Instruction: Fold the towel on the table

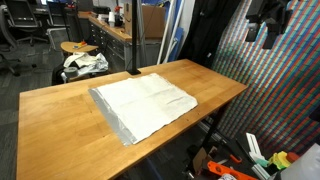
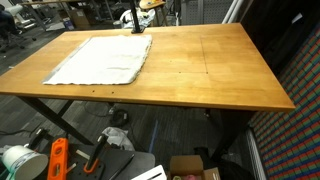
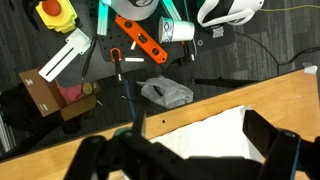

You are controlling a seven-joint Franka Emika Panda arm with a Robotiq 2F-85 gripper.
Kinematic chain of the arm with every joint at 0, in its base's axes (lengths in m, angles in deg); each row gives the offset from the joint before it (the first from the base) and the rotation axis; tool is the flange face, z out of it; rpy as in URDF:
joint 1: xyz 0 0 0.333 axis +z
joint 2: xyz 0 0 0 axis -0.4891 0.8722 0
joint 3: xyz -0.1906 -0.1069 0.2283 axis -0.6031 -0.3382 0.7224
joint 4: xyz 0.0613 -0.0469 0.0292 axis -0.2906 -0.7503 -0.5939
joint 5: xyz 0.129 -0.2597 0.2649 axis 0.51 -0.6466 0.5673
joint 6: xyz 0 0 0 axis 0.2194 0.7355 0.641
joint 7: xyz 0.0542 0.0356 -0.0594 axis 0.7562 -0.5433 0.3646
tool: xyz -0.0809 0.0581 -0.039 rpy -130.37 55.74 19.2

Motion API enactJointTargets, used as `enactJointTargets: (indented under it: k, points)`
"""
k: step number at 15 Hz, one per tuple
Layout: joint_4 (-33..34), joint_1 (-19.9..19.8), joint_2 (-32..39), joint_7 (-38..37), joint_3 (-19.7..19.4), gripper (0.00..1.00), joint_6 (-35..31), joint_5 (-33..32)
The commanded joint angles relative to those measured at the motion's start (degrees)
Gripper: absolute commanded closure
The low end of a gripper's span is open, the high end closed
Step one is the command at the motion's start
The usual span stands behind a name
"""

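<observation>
The towel lies spread flat on the light-brown wooden table, a white-grey rectangle with a greyer band along its left edge. It also shows in an exterior view as the towel at the far left part of the table. In the wrist view my gripper hangs well above the towel, close to the table edge. Its dark fingers stand wide open with nothing between them.
Beyond the table edge the floor holds a cardboard box and a plastic bag, and a dark raised surface holds tools and an orange level. A round stool with a fabric bundle stands behind the table. A black pole rises at the back edge.
</observation>
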State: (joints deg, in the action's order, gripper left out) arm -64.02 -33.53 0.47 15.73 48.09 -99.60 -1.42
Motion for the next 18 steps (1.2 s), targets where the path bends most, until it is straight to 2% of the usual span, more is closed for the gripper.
enactJointTargets:
  k: [1,12,16,18]
  points:
    - [0.14,-1.53,0.28,0.85,1.02,0.00,0.17,0.55]
    - [0.37,-1.33,1.21,0.96,1.08,0.00,0.53,0.54]
    - [5.08,1.80,12.97,6.09,0.94,0.00,4.70,1.02]
    - [6.66,2.29,19.14,7.27,1.12,0.00,2.96,2.19]
